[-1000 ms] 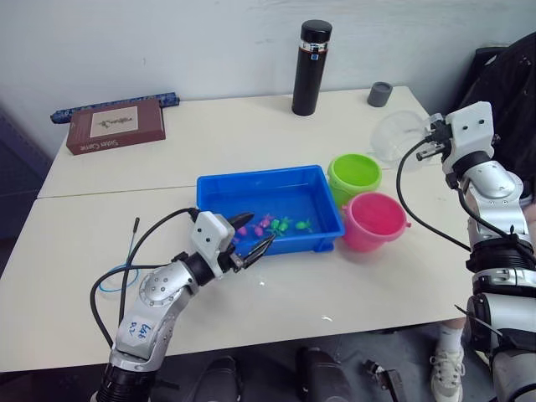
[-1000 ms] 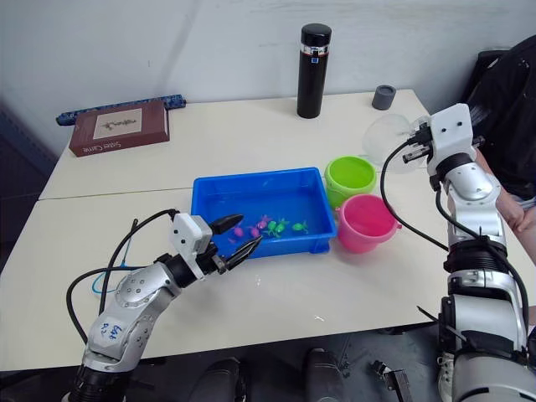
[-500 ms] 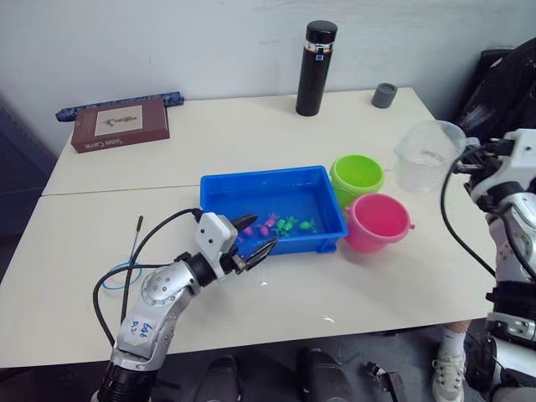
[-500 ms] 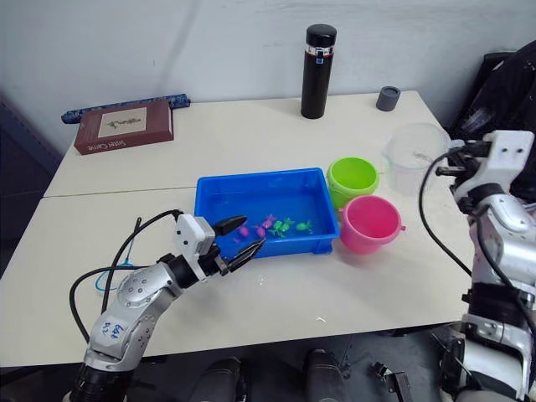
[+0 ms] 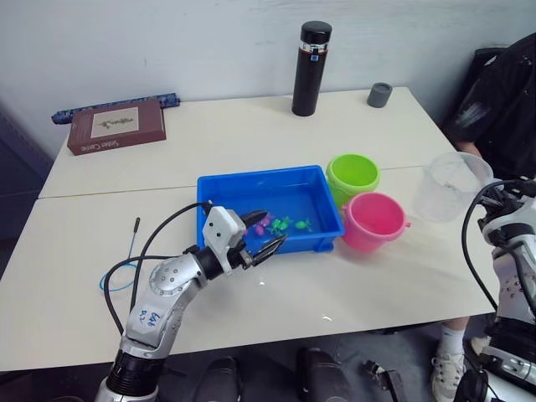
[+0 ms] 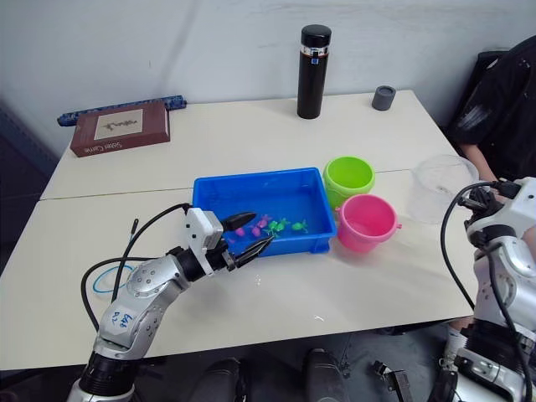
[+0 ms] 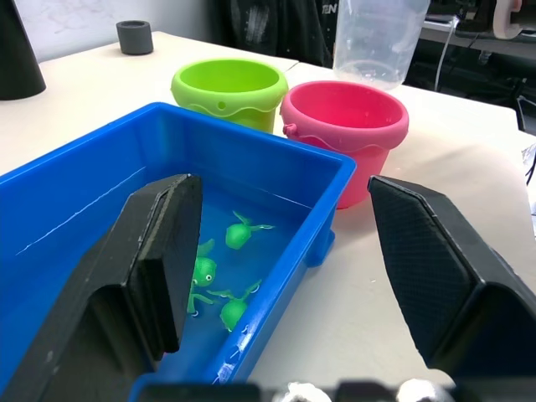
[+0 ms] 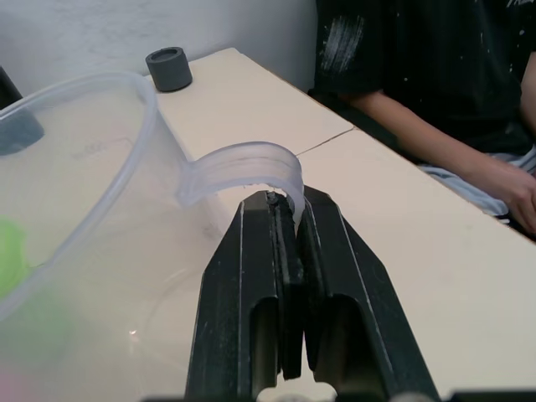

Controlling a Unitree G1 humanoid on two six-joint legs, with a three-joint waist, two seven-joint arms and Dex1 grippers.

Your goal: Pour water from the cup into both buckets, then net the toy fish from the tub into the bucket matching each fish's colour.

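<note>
**Cup held upright at the bench's right edge**

Your right gripper (image 8: 289, 209) has its fingers pinched on the handle of the cup (image 5: 450, 184), upright, right of the pink bucket (image 5: 373, 220). Your left gripper (image 5: 266, 235) hovers with fingers spread over the near rim of the tub (image 5: 219, 192), where the toy fish (image 7: 237, 236) lie. The green bucket (image 5: 353, 174) touches the pink one. The net (image 5: 124, 266) lies far left.

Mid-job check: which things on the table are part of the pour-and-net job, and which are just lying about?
Part of the job:
cup, clamped by its handle in the right pincer
green bucket
pink bucket
blue tub
toy fish
net

Lying about:
black flask
grey cap
brown box
</note>
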